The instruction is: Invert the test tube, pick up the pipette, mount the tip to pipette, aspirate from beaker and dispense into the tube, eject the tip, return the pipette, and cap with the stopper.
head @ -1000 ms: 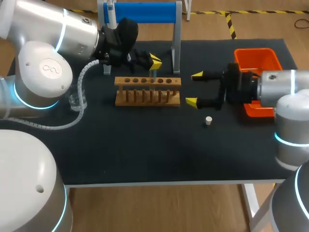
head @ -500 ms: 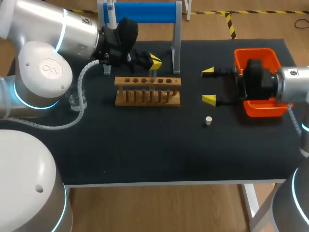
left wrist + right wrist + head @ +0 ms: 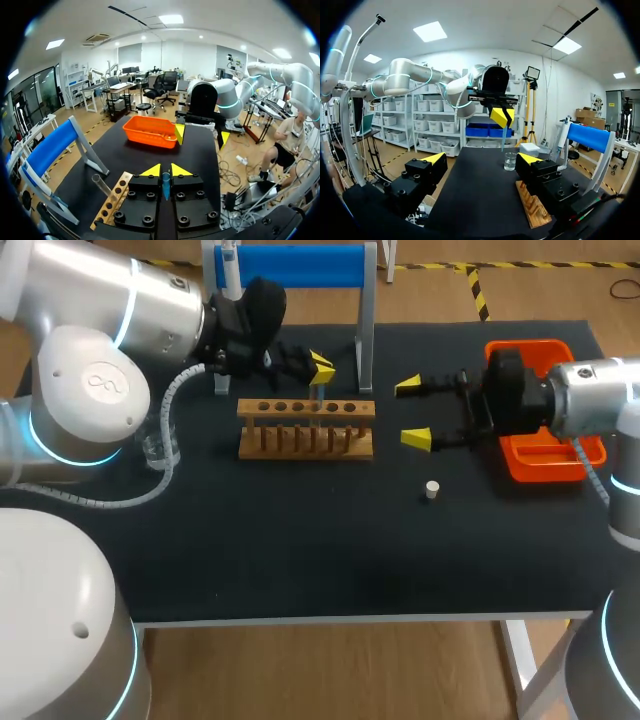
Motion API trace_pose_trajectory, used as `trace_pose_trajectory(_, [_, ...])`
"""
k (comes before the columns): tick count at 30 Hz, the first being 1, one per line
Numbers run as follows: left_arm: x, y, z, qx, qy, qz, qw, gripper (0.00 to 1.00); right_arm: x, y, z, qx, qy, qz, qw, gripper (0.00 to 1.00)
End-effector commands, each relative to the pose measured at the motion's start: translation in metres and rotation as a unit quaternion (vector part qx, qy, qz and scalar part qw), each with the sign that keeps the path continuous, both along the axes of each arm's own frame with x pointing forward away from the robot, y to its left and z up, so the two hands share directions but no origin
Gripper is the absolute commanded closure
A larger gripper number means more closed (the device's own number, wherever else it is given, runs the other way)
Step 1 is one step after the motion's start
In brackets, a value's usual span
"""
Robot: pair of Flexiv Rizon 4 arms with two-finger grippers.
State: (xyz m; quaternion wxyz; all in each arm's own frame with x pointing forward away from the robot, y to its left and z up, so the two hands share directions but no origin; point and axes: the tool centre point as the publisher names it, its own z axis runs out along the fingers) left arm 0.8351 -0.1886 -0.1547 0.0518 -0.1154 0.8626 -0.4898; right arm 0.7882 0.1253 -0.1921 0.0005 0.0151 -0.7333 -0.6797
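My left gripper [image 3: 319, 367] hangs over the wooden rack [image 3: 305, 427], shut on a thin blue pipette tip [image 3: 165, 184] that points down toward the rack. From the right wrist view, that left gripper [image 3: 501, 116] is ahead with the tip [image 3: 502, 139] hanging below it. My right gripper [image 3: 412, 412] stands open just right of the rack, nothing between its fingers; its own view shows it open [image 3: 480, 160]. A small white stopper [image 3: 432, 489] lies on the mat nearer the front. The pipette [image 3: 228, 265] hangs on the blue stand [image 3: 300, 265]. A clear beaker [image 3: 158, 448] sits at the left.
An orange bin [image 3: 545, 358] sits at the right, partly behind my right arm. The stand's grey legs rise just behind the rack. A clear tube [image 3: 101, 184] stands in a hole near the rack's middle. Open black mat lies in front of the rack.
My right gripper drew back to the right, then returned toward the rack's right end, its jaws a little narrower. The left arm and its pipette tip have not moved.
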Motion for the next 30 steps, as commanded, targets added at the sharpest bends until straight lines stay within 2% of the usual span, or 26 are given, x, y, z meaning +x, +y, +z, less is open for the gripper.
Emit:
trace_pose_trajectory(1, [0.0,0.0,0.001,0.003,0.002,-0.001,1.0,1.0,0.005,0.014,-0.002,-0.002,0.002,0.005,1.0,0.13])
trace_pose_trajectory(28, [0.0,0.0,0.001,0.003,0.002,-0.001,1.0,1.0,0.032,0.07,0.002,0.015,0.01,0.025,1.0,0.32])
trace_pose_trajectory(30, [0.0,0.0,0.001,0.003,0.002,-0.001,1.0,1.0,0.034,0.073,0.002,0.016,0.011,0.027,0.999,0.36])
